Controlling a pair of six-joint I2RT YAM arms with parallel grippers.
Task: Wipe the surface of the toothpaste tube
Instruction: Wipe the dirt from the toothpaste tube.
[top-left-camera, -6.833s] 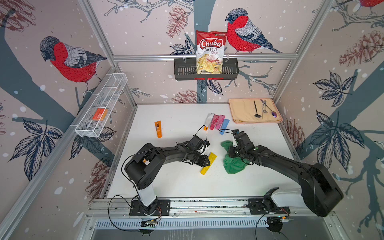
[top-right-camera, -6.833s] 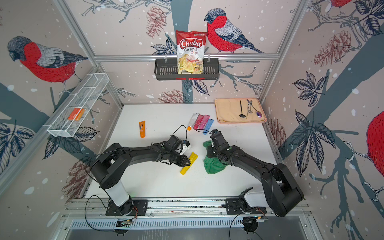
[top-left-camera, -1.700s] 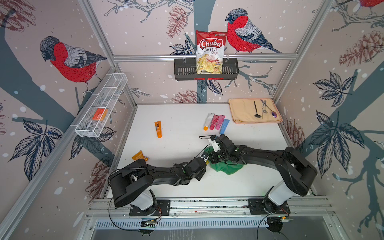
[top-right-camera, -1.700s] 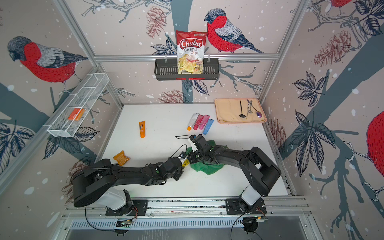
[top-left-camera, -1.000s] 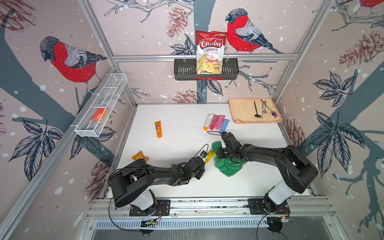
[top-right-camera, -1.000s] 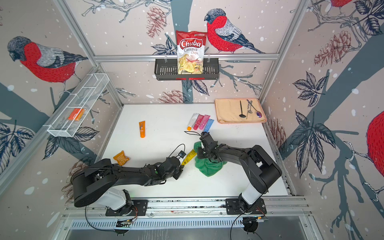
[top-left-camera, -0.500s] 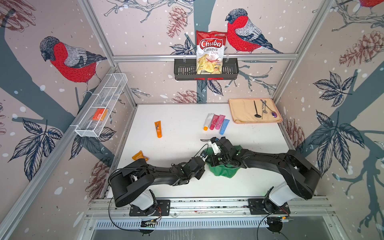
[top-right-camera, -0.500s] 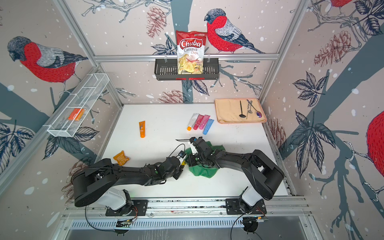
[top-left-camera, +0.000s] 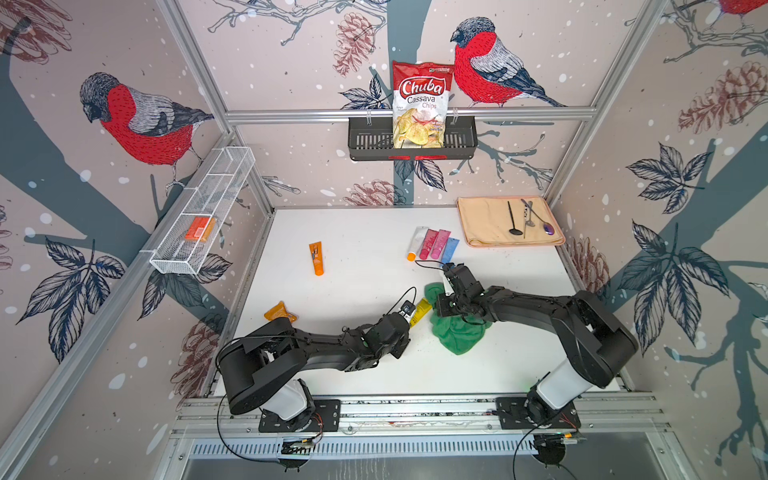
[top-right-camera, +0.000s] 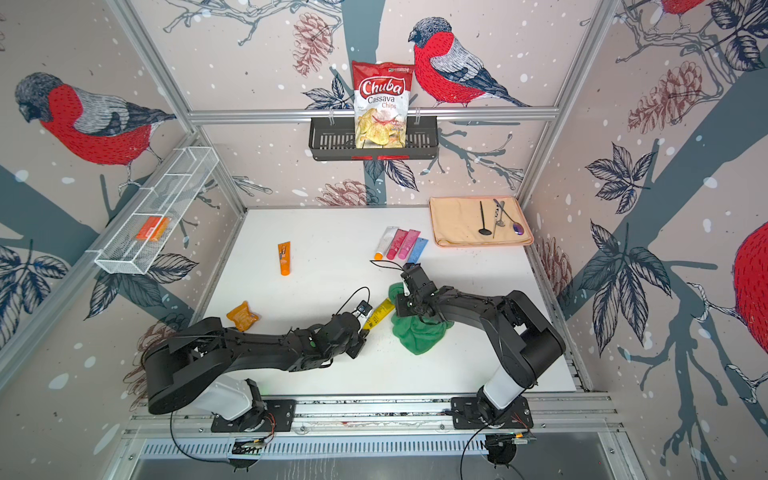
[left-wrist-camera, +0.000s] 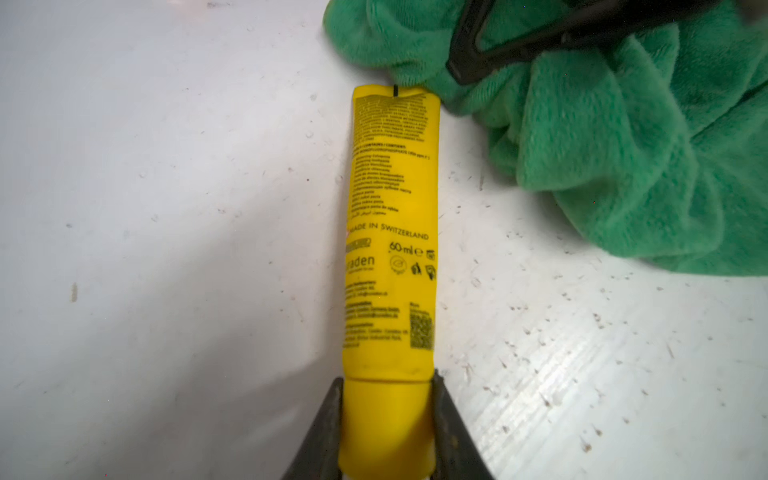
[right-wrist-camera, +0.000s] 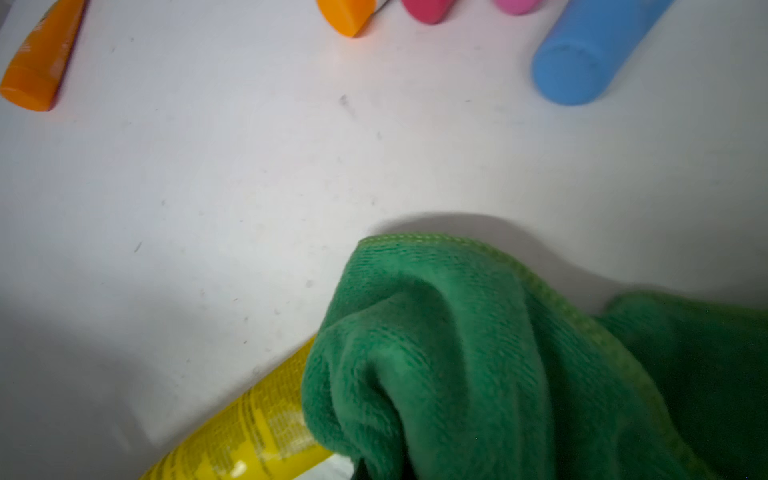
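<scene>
Left end effector (left-wrist-camera: 388, 419) is clamped on the cap end of the toothpaste tube (top-left-camera: 420, 311), mid-tabletop (top-left-camera: 353, 270). The tube's axis runs near-left to far-right. Its crimped tail touches the cloth (top-left-camera: 457, 336) gripped in the closed right end effector (top-left-camera: 443, 306). Next stroke: probably near-left along that axis.

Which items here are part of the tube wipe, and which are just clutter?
In use: yellow toothpaste tube, clamped at its cap by the left gripper; green cloth, pinched in the right gripper.
Lying about: orange tube, row of four tubes, orange pouch, beige mat with utensils, chips bag.
</scene>
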